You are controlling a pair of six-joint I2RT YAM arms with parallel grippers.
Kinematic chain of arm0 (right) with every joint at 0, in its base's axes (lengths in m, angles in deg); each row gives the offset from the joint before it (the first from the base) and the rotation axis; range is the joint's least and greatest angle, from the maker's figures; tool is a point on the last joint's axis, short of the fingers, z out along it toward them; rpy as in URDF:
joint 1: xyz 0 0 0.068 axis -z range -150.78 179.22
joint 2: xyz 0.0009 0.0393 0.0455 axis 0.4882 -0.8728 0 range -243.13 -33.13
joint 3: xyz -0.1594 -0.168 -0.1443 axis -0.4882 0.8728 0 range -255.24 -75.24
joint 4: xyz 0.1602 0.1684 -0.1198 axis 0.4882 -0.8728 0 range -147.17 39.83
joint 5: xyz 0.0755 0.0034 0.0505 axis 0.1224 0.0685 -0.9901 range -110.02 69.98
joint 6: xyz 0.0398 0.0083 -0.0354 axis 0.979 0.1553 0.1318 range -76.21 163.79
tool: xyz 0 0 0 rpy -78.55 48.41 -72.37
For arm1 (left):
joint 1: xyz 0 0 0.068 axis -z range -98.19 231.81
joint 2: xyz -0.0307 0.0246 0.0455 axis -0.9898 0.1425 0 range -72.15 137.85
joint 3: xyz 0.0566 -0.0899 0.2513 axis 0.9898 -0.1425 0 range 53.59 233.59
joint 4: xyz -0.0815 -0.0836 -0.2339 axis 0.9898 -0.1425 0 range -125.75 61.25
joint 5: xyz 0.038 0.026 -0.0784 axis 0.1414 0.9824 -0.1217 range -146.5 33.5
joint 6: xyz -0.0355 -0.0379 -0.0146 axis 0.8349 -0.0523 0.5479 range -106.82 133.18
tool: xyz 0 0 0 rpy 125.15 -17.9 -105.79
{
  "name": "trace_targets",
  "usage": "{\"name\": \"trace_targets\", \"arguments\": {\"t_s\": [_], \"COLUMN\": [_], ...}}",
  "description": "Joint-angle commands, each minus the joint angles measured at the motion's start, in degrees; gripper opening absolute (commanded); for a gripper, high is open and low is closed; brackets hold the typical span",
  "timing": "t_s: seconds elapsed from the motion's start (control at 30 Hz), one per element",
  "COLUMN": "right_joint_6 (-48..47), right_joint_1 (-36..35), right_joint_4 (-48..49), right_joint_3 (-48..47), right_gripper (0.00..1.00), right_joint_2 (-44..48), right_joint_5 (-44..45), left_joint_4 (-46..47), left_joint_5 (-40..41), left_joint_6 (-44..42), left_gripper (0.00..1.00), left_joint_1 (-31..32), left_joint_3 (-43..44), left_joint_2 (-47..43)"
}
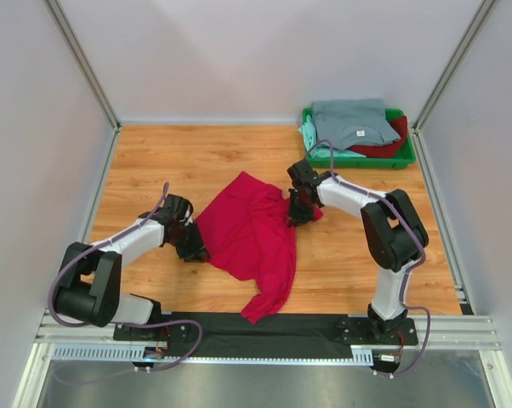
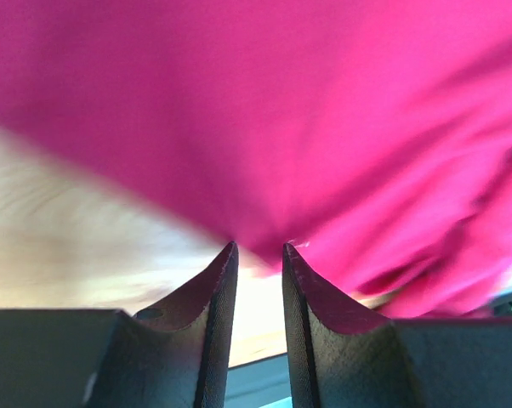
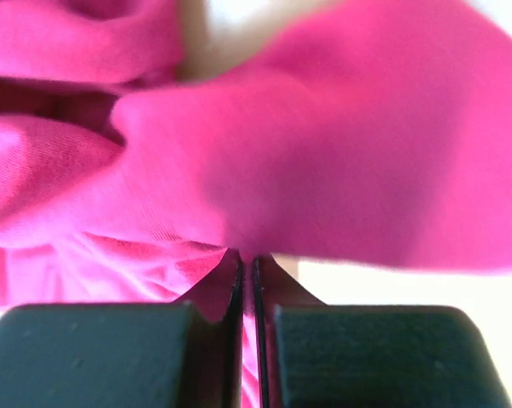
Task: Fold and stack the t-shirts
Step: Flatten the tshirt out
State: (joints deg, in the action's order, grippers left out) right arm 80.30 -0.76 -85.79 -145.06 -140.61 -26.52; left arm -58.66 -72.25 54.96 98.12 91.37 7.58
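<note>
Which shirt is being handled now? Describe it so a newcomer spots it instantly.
Start at the wooden table; at its middle lies the crimson-red t-shirt, spread out and rumpled, one edge pinched in the right pincer. The grey-blue tee, mint-green tee and darker red tee are piled in the green tray at the far right corner; this one is alone on bare wood and the brightest.

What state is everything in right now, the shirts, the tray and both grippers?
red t-shirt: unfolded, rumpled on the table.
left gripper: slightly open at the shirt's edge.
right gripper: shut on the red t-shirt.
grey t-shirt: lying topmost in the tray.
tray: holding shirts.
</note>
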Motion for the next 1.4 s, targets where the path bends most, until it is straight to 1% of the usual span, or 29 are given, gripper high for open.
{"name": "trace_targets", "arguments": {"t_s": [0.0,0.03,0.07,0.1,0.13,0.2,0.23,0.27,0.3,0.33,0.37,0.4,0.43,0.47,0.5,0.57,0.6,0.73,0.77,0.8,0.9,0.97,1.1,1.13,1.27,1.37], "right_joint_6": [-10.39,-11.97,-15.38,-16.90,-18.22,-19.46,-18.94,-18.41,-17.62,-17.27,-16.83,-16.48,-15.60,-15.25,-15.07,-15.15,-15.24,-14.72,-14.28,-13.84,-11.22,-9.71,-4.88,-4.52,-3.73,-3.90], "right_joint_1": [6.05,7.11,8.00,8.53,8.44,8.18,8.09,7.74,7.48,7.22,6.95,6.86,6.95,7.04,7.12,7.39,8.00,9.85,10.20,10.81,11.69,12.57,14.06,14.16,14.42,14.60], "right_joint_4": [-6.21,-7.26,-9.54,-10.95,-12.45,-16.05,-16.76,-17.99,-18.35,-18.44,-17.74,-16.86,-15.98,-14.06,-13.17,-10.54,-9.83,-8.42,-8.24,-8.15,-7.19,-6.58,-5.34,-5.08,-5.69,-5.60], "right_joint_3": [-12.05,-14.70,-17.08,-19.36,-23.74,-25.71,-25.80,-24.32,-22.92,-21.25,-16.10,-13.26,-9.84,-7.02,-1.77,2.30,5.37,8.38,8.73,8.91,9.79,10.14,11.20,11.29,11.64,12.25], "right_gripper": [0.00,0.02,0.07,0.23,0.30,0.39,0.41,0.42,0.48,0.50,0.52,0.55,0.57,0.57,0.57,0.59,0.59,0.56,0.54,0.47,0.35,0.35,0.47,0.48,0.49,0.48], "right_joint_2": [-3.86,-4.66,-5.54,-6.68,-6.86,-5.82,-3.37,-1.78,-0.11,4.34,6.47,9.19,11.57,15.94,17.81,22.29,23.36,25.30,25.13,24.78,23.38,22.41,20.56,20.30,19.50,20.03], "right_joint_5": [11.58,11.69,11.60,11.51,12.90,13.10,12.57,12.13,11.43,10.29,9.59,8.53,5.39,4.49,3.09,3.16,2.99,1.23,1.23,0.71,-0.70,-1.58,-4.57,-4.75,-5.28,-4.84], "left_joint_4": [-1.11,-1.11,-1.20,-1.20,-1.20,-2.07,-2.60,-3.48,-3.84,-4.27,-4.63,-5.50,-5.77,-5.86,-5.16,-3.50,-2.44,0.90,1.78,2.13,3.71,4.59,4.51,4.60,4.16,3.63], "left_joint_5": [1.16,1.25,1.16,0.90,0.02,-0.68,-1.21,-1.48,-1.65,-1.83,-1.83,-1.48,-1.57,-1.83,-2.27,-3.67,-3.76,-4.55,-4.55,-4.64,-5.61,-5.52,-5.00,-4.65,-2.54,-1.04], "left_joint_6": [2.08,2.08,1.56,1.29,0.94,-0.64,-1.17,-2.48,-2.93,-3.45,-4.16,-4.42,-4.51,-4.77,-4.95,-4.95,-4.78,-5.04,-5.04,-4.95,-4.69,-4.60,-4.60,-4.60,-4.34,-4.34], "left_gripper": [0.34,0.34,0.34,0.34,0.34,0.34,0.34,0.36,0.38,0.42,0.47,0.50,0.54,0.59,0.60,0.64,0.64,0.61,0.59,0.58,0.54,0.50,0.49,0.50,0.57,0.57], "left_joint_1": [-1.98,-2.16,-2.17,-2.17,-2.17,-2.17,-2.17,-2.17,-2.17,-2.17,-2.17,-2.17,-2.17,-2.17,-2.17,-2.17,-2.17,-2.25,-2.25,-2.51,-2.78,-2.78,-2.87,-2.87,-2.87,-2.96], "left_joint_3": [-2.71,-3.15,-3.59,-3.68,-3.59,-2.80,-2.28,-1.49,-1.05,-0.43,-0.08,0.27,0.54,1.06,1.15,1.07,1.07,1.51,1.86,2.21,3.44,4.67,6.51,6.95,7.48,8.01], "left_joint_2": [-3.17,-3.95,-4.05,-4.31,-4.66,-5.63,-7.46,-8.87,-10.36,-13.60,-15.11,-16.43,-18.18,-18.63,-18.81,-18.03,-17.24,-10.40,-9.07,-7.84,-1.96,-0.19,4.20,4.56,6.49,8.08]}}
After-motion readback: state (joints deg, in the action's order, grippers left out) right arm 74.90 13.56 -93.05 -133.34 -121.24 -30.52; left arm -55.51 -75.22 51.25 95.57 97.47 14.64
